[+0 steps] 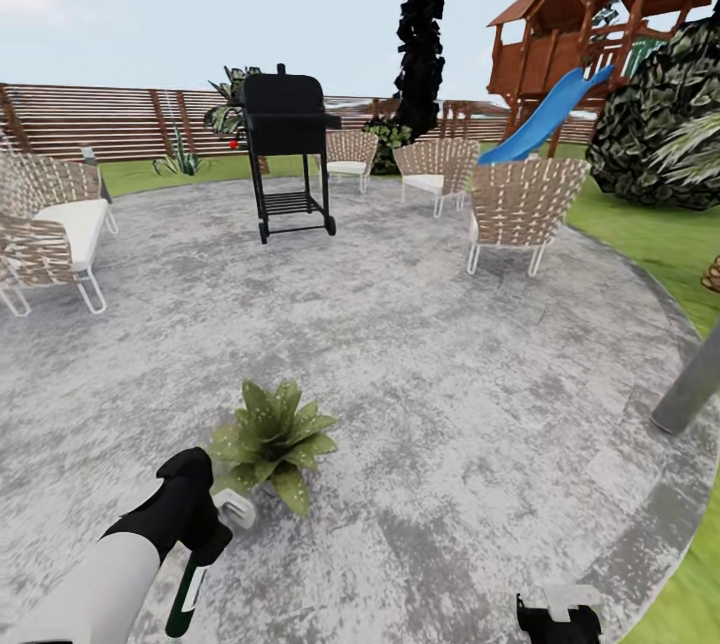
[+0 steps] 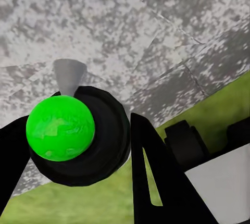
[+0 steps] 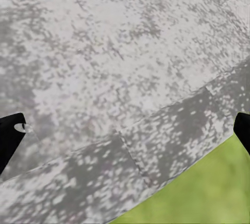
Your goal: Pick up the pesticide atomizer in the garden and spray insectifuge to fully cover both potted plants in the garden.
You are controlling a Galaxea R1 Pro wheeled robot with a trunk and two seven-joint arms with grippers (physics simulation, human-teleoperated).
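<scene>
1. The scene is a garden: a round grey paved patch (image 1: 420, 344) ringed by lawn (image 1: 660, 234), with a slatted brown fence (image 1: 90, 119) along the far side and a wooden play tower with a blue slide (image 1: 545, 114) at the far right.

2. One potted plant (image 1: 272, 439), a rosette of broad speckled green leaves, stands on the paving near the robot, left of centre. A second one I cannot find here.

3. The left gripper (image 1: 205, 524) has its jaws closed round the pesticide atomizer (image 1: 188, 589); the green body hangs below the grip, and the pale trigger head (image 1: 233, 507) sits just beside the plant's near leaves. In the left wrist view a bright green ball sits on the bottle's black top between the black fingers (image 2: 156, 182).

4. The right gripper (image 1: 558, 619) sits low at the near right; its jaws stand wide apart with nothing between them, over the paving edge and grass.

5. Risks, as I judge them: the nozzle's aim is hard to read, so spray could miss the leaves or wet only the near side. Pushing closer could knock the small pot over.

6. Around: a black grill (image 1: 285, 149) far centre, wicker chairs (image 1: 525, 209) on the far left and right, and a grey post (image 1: 690, 384) at the right. Nothing stands between gripper and plant.
</scene>
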